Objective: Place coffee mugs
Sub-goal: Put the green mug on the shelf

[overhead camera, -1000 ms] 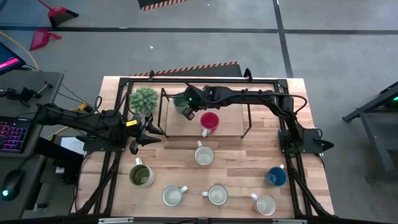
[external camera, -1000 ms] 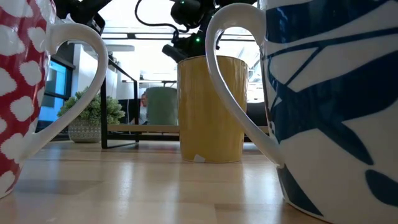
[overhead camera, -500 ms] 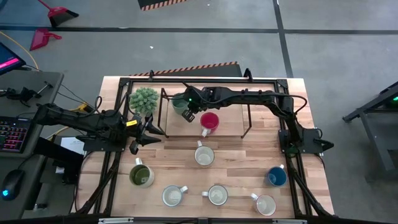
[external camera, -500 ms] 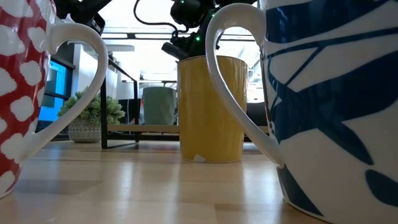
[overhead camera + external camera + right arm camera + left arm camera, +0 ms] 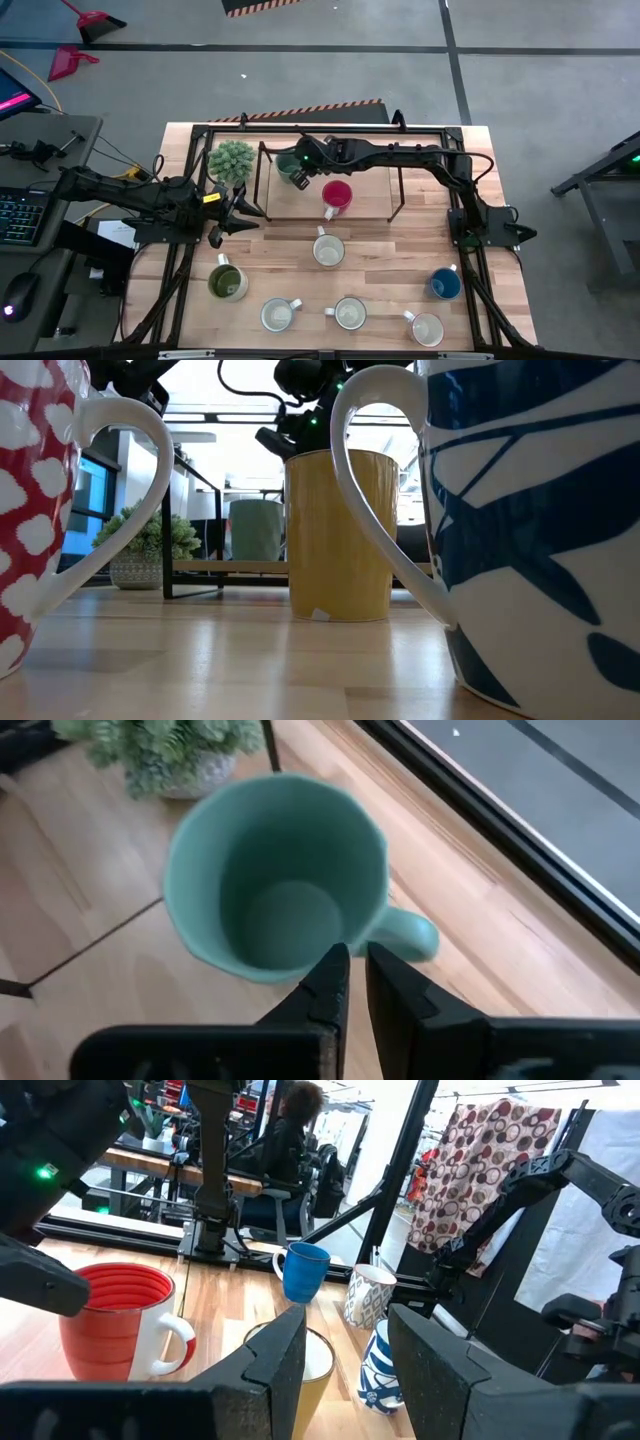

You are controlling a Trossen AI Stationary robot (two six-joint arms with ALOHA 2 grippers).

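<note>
A teal-green mug (image 5: 287, 162) stands upright on the raised wooden shelf (image 5: 370, 203) at the table's far side, next to a red mug (image 5: 337, 195). My right gripper (image 5: 300, 172) reaches over it from the right and is shut on its rim. The low view shows the teal-green mug (image 5: 257, 530) behind a yellow mug (image 5: 338, 535). Several more mugs stand on their bases on the table: cream (image 5: 328, 250), olive (image 5: 227, 282), blue (image 5: 445, 284) and white ones along the near edge. My left gripper (image 5: 243, 212) waits open at the left, holding nothing. My right gripper pinches the teal-green mug's wall at the rim (image 5: 345, 935), right beside the handle (image 5: 405, 932). One finger is inside the cup and one outside. The fingers slant down from above. The mug is upright with its base at the shelf board; whether it rests there I cannot tell.
A spiky potted plant (image 5: 231, 160) stands just left of the shelf, close to the teal-green mug. Black frame bars (image 5: 262, 180) edge the shelf and the table's far side. Bare wood lies between the shelf and the near row of mugs.
In the low view the teal-green mug has shifted slightly and now shows a level top edge just above the shelf board. My right gripper has stayed shut on its rim.
</note>
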